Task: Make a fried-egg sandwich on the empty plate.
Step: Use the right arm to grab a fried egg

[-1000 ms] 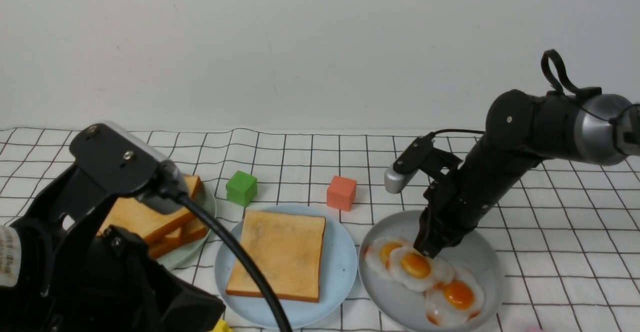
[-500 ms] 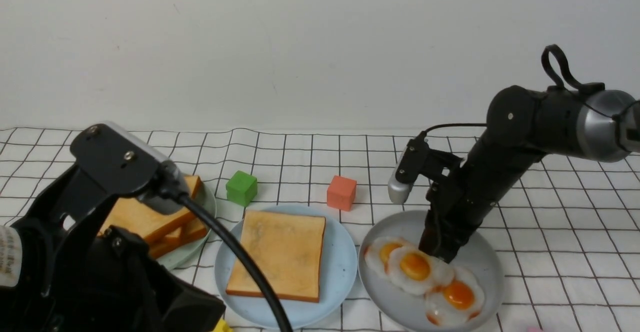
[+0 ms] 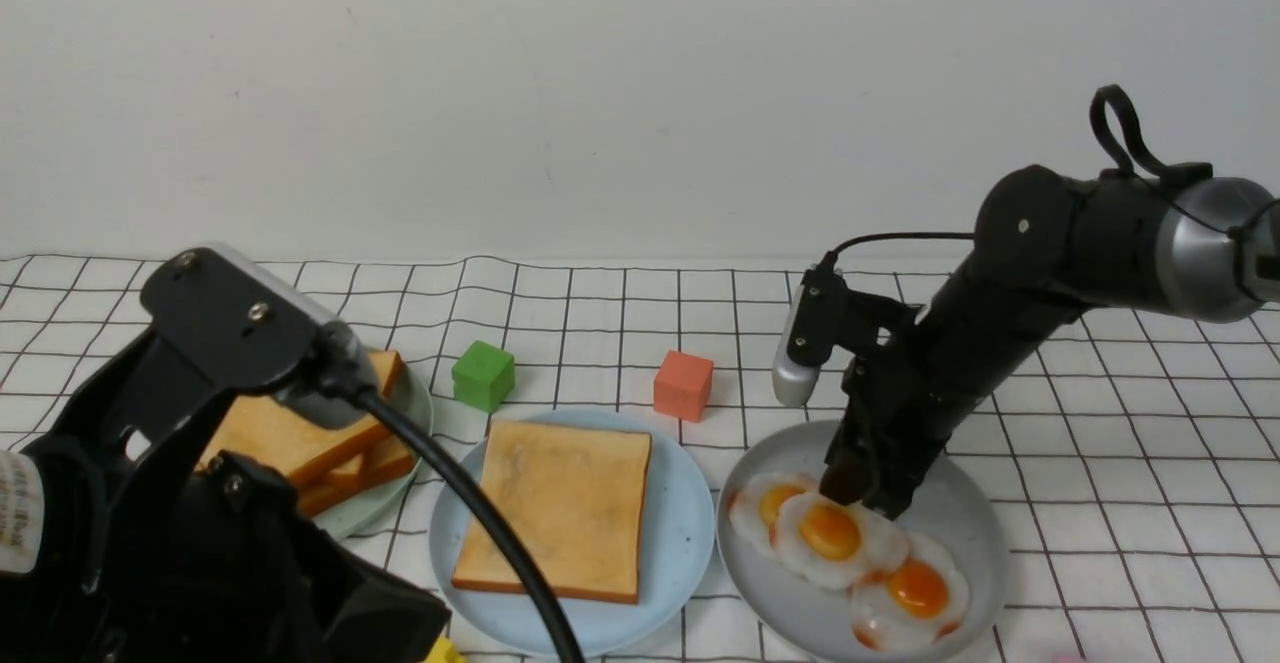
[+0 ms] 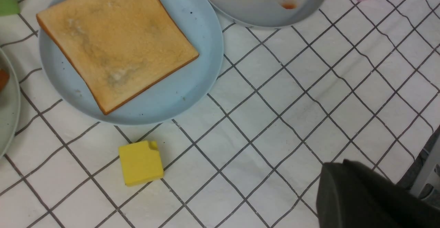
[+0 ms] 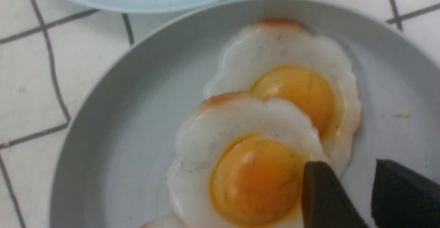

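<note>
One golden toast slice (image 3: 555, 508) lies flat on the light blue plate (image 3: 685, 533), also in the left wrist view (image 4: 202, 49). Three fried eggs overlap on the grey plate (image 3: 960, 523). My right gripper (image 3: 860, 498) points down at the far edge of the middle egg (image 3: 835, 535). In the right wrist view the gripper (image 5: 347, 173) is open a little: one finger overlaps that egg's (image 5: 247, 173) rim, the other is over bare plate. My left gripper (image 4: 330, 167) is shut and empty above the cloth, near the table's front edge.
A stack of toast slices (image 3: 300, 443) sits on a pale green plate (image 3: 385, 503) at the left. A green cube (image 3: 483, 375) and an orange cube (image 3: 684, 384) stand behind the blue plate. A yellow block (image 4: 141, 162) lies in front of it.
My right wrist has turned more upright over the grey plate, with the fingertips staying at the middle egg's far edge. The left arm has not moved.
</note>
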